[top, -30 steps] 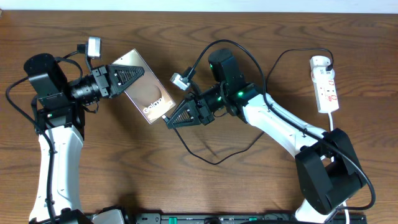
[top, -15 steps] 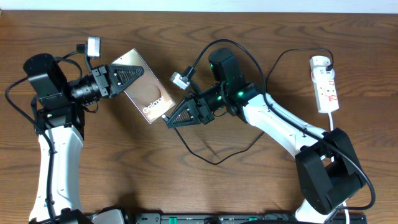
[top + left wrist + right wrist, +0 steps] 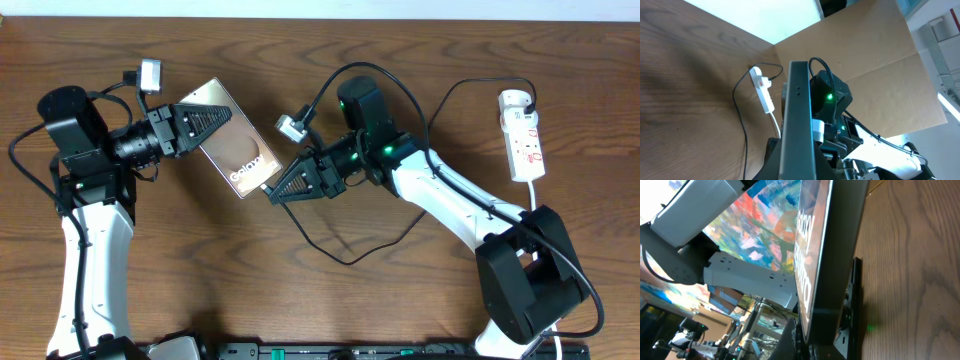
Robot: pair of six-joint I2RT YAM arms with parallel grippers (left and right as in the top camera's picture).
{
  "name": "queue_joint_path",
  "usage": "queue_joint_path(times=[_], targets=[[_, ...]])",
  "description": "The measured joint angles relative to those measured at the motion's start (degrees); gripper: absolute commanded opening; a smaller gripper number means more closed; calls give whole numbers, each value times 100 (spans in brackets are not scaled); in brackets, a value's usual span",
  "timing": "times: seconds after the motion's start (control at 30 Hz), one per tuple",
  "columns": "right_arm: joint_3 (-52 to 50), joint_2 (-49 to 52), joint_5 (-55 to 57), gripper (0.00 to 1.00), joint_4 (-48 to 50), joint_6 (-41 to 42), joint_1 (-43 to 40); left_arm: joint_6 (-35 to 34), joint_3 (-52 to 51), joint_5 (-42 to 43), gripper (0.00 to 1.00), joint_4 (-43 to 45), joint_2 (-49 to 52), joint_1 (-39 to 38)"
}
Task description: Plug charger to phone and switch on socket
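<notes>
Gleaming bronze-brown, the flat phone (image 3: 245, 155) bears white lettering on its back.

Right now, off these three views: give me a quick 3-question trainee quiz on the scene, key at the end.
1. True or false: the phone lies on the table, untouched by either gripper.
2. Which one clamps the phone's end opposite the Galaxy lettering? A: left gripper. B: right gripper.
3. Fill in: the socket lies at the robot's far ___ side.
Key: 1 false; 2 A; 3 right.
</notes>
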Motion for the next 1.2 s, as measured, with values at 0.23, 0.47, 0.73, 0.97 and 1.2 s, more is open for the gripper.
queue_joint_path(times=[0.23, 0.47, 0.73, 0.97, 1.2], targets=[[0, -2, -11, 1, 2, 0, -13, 2, 0, 2, 7, 0, 0, 0], [0, 0, -9, 1, 2, 0, -26, 0, 0, -26, 7, 0, 0, -2], [0, 0, 61, 1, 15, 0, -55, -26, 0, -203, 7, -7, 0, -7], [0, 0, 109, 1, 17, 0, -57, -46, 0, -284, 7, -9, 0, -9], [0, 0, 166, 1, 20, 28, -63, -44, 0, -328, 7, -2, 0, -11]])
